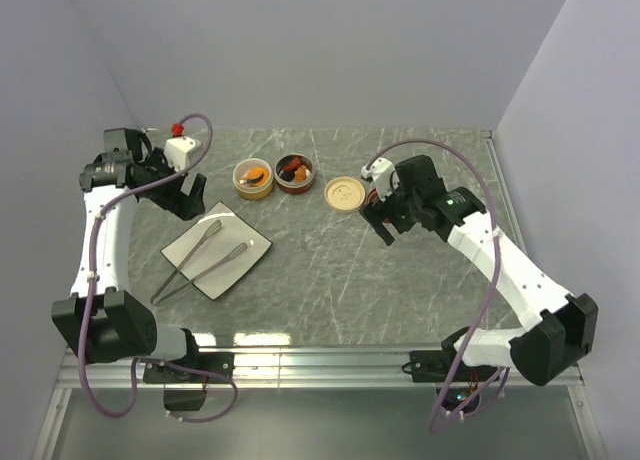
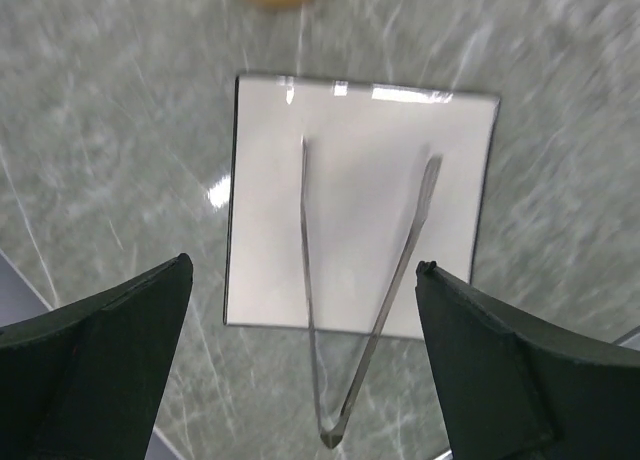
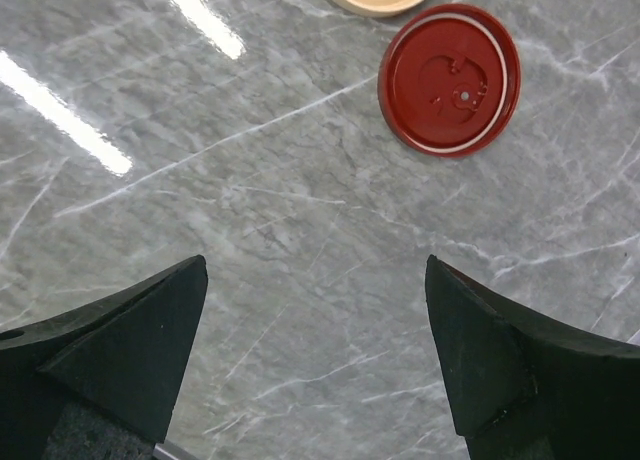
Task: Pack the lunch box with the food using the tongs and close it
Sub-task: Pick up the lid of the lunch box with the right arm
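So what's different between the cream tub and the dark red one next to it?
Colour: the cream tub is pale, the dark red tub deep red. Contents: the cream tub shows mainly an orange piece, the dark red tub orange-red and dark bits. Place: from above, the cream tub sits left of the dark red tub. Both are round, lidless and hold food.
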Robot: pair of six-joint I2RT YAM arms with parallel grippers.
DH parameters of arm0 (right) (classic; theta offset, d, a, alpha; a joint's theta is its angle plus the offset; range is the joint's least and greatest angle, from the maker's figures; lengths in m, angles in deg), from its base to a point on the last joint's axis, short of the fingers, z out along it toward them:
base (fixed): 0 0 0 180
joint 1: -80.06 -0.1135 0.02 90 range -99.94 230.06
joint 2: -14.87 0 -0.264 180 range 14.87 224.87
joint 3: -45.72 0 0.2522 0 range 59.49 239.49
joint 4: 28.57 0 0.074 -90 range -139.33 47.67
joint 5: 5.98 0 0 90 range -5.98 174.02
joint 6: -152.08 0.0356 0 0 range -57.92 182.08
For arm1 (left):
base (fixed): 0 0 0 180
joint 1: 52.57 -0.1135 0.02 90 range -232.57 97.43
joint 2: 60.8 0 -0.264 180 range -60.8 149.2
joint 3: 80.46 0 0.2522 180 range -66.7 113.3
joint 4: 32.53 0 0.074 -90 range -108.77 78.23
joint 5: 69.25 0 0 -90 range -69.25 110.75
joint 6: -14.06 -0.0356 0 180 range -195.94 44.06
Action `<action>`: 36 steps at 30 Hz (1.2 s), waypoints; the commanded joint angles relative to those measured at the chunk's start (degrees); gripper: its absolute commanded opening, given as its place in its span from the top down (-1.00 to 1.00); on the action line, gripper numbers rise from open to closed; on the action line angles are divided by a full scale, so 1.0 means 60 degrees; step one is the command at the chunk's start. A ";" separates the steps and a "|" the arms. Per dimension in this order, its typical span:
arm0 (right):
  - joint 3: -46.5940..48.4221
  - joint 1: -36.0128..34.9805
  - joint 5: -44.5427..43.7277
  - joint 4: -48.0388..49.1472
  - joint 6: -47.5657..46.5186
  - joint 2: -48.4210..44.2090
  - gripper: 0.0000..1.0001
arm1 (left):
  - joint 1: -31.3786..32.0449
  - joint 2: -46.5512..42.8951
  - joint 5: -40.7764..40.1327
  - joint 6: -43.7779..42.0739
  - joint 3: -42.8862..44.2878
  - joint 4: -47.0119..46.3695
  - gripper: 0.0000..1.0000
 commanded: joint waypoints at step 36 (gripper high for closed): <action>0.4248 -0.0345 0.0742 0.0947 -0.1562 0.6898 -0.49 | 0.1095 -0.0210 0.3890 0.4268 0.0124 -0.1719 -0.99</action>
